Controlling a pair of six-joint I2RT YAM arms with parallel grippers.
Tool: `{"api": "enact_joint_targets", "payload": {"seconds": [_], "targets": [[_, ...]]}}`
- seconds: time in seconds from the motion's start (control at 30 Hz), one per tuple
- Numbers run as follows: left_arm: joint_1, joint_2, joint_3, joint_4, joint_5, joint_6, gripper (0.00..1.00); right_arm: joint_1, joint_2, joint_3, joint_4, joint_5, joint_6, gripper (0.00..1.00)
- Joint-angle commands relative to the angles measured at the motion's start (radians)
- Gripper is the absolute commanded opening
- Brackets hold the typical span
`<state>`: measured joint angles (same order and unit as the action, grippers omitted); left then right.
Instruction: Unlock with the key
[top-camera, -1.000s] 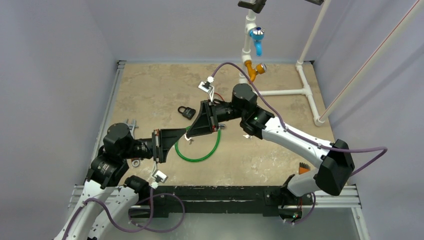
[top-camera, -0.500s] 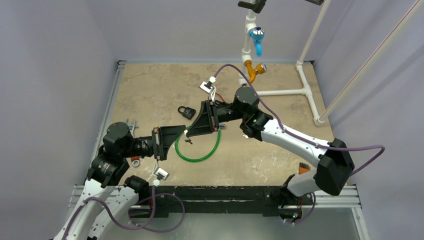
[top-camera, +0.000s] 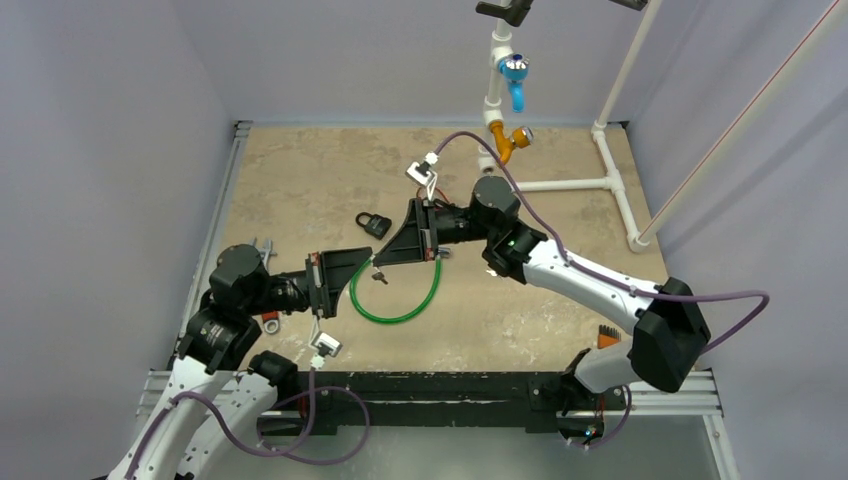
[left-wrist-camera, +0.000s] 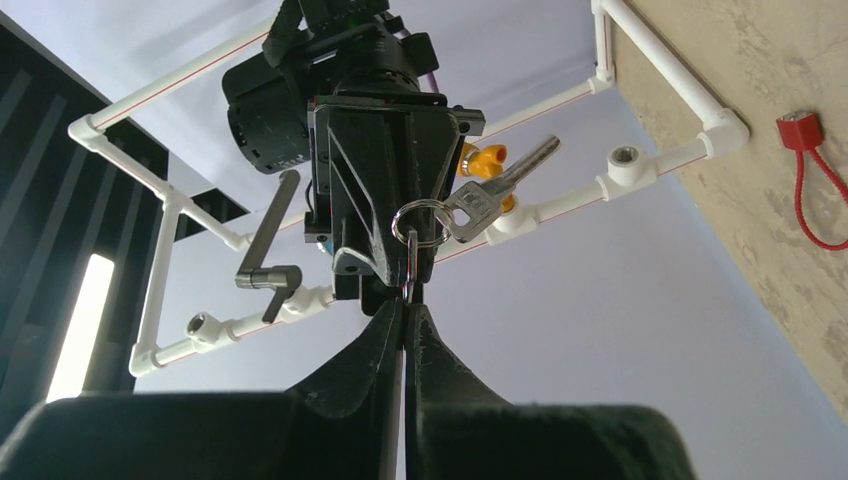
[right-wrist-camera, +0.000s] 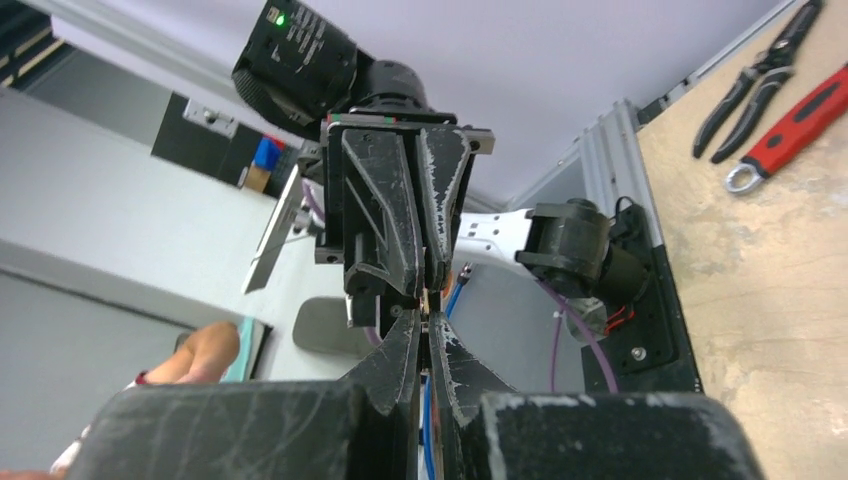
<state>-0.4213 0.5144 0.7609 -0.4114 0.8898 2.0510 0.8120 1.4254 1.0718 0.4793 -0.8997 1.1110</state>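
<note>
Meeting tip to tip in the air, the left gripper (left-wrist-camera: 405, 312) and right gripper (right-wrist-camera: 430, 335) face each other over the far-left rim of the green loop (top-camera: 400, 318). Left fingers press together on a thin metal strip (left-wrist-camera: 408, 275) that runs up to a ring (left-wrist-camera: 440, 240). The key (left-wrist-camera: 478, 203) dangles from that ring, just beside the right gripper's tip. Right fingers sit together too; whether they pinch anything I cannot tell. The padlock (top-camera: 373, 224) lies on the table (top-camera: 300, 180), apart from the key.
</note>
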Motion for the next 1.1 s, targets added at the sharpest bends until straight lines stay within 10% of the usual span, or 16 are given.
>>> {"api": "enact_joint_targets", "payload": {"seconds": [0.0,0.4,0.7,1.07], "targets": [[0.001,0.000,-0.028,0.045,-0.039,0.414,0.00,-0.068,-0.092,-0.055,0.007,0.024,0.002,0.00],[0.001,0.024,-0.054,-0.042,-0.196,-0.058,0.97,-0.150,-0.213,-0.048,-0.473,0.124,-0.332,0.00],[-0.010,0.431,0.215,-0.387,-0.242,-0.943,1.00,-0.153,-0.345,-0.108,-0.816,0.424,-0.506,0.00],[-0.099,0.938,0.452,-0.346,-0.304,-1.021,0.97,-0.259,-0.562,-0.216,-0.898,0.471,-0.481,0.00]]}}
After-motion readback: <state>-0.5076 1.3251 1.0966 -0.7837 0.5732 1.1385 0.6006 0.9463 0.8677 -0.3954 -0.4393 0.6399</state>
